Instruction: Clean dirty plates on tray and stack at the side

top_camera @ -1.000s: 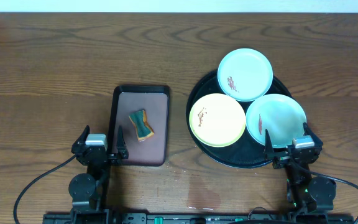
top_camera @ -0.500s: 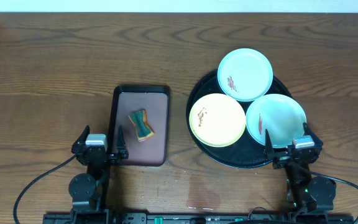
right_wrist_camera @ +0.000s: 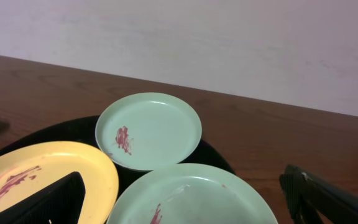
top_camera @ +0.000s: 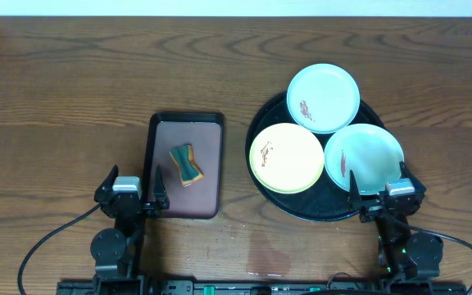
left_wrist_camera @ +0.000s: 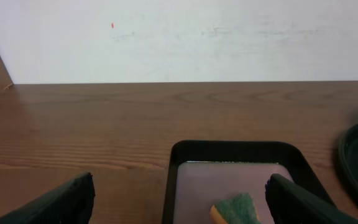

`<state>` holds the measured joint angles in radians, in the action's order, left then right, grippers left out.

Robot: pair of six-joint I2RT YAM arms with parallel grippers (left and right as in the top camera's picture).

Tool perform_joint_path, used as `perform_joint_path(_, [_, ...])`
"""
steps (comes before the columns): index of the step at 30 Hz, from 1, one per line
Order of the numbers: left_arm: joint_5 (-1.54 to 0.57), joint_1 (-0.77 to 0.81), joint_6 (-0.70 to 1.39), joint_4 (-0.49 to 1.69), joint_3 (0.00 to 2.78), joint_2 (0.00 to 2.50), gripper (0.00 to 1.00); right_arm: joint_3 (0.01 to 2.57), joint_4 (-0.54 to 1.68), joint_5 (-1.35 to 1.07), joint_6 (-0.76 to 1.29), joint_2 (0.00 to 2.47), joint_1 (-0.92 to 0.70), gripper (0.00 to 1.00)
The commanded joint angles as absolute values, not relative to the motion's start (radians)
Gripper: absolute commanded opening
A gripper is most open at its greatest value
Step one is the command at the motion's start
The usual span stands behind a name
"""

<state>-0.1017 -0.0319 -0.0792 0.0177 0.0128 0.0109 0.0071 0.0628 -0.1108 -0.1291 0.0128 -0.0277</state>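
The round black tray [top_camera: 265, 190] holds three smeared plates: a mint-green one [top_camera: 324, 97] at the far side, a yellow one [top_camera: 287, 158] at the left, and a mint-green one [top_camera: 364, 158] at the near right. The right wrist view shows the far plate [right_wrist_camera: 148, 129], the yellow plate [right_wrist_camera: 39, 177] and the near plate [right_wrist_camera: 197, 199]. My right gripper [top_camera: 386, 197] is open and empty at the tray's near right rim, its fingers [right_wrist_camera: 185, 208] either side of the near plate. My left gripper [top_camera: 131, 197] is open and empty at the near left corner of the maroon tray.
A small rectangular maroon tray [top_camera: 164, 139] with a black rim lies left of the black tray and holds a green-and-orange sponge [top_camera: 186, 163], also seen in the left wrist view [left_wrist_camera: 238, 208]. Bare wood-grain tabletop [top_camera: 64, 98] lies around. A wall stands behind the table.
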Motion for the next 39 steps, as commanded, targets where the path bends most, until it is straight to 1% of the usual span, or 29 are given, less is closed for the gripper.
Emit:
perform_joint_path(1, [-0.12,-0.033,-0.086,0.063,0.004,0.006,0.89,0.006,0.067,-0.102,-0.14,0.013,-0.037,0.99])
perform_joint_path(34, [-0.121,-0.033,-0.085,0.046,0.004,0.006,0.89,0.006,0.067,-0.102,-0.139,0.014,-0.037,0.99])
perform_joint_path(36, [-0.177,-0.033,-0.02,0.044,0.004,0.006,0.89,0.006,0.067,-0.102,-0.139,0.013,-0.037,0.99])
perform_joint_path(39, [-0.413,-0.033,0.178,-0.009,0.004,0.006,0.89,0.006,0.067,-0.102,-0.139,0.013,-0.037,0.99])
